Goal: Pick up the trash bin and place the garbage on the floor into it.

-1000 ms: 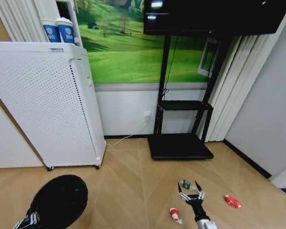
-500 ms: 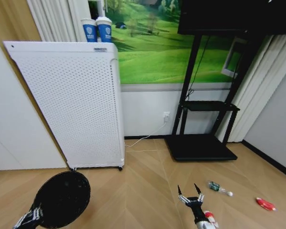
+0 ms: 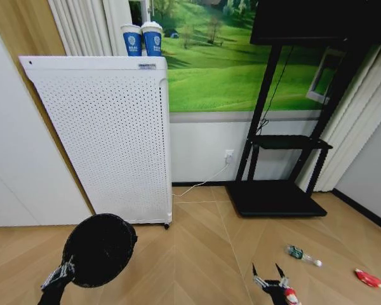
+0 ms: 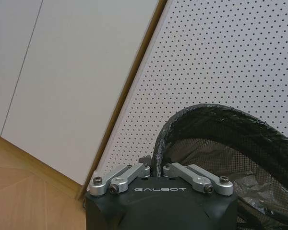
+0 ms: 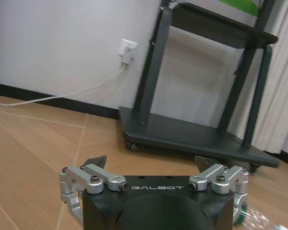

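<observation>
trash bin (image 3: 99, 249) hangs tilted from the left pincer (image 4: 156, 171), which is pinching its rim, mouth turned up toward the robot's head. garbage lies on the floor (image 3: 197, 248) off to the robot's right: red-and-white scrap (image 3: 291, 296) just beside the right pincer (image 3: 271, 277), clear bottle with a green label (image 3: 296, 252) a little farther ahead, red scrap (image 3: 367, 277) well out to the right. right pincer is spread, empty, low over the floor. all pieces sit on the right arm's side, nearest one practically under it; bin well apart on the left.
</observation>
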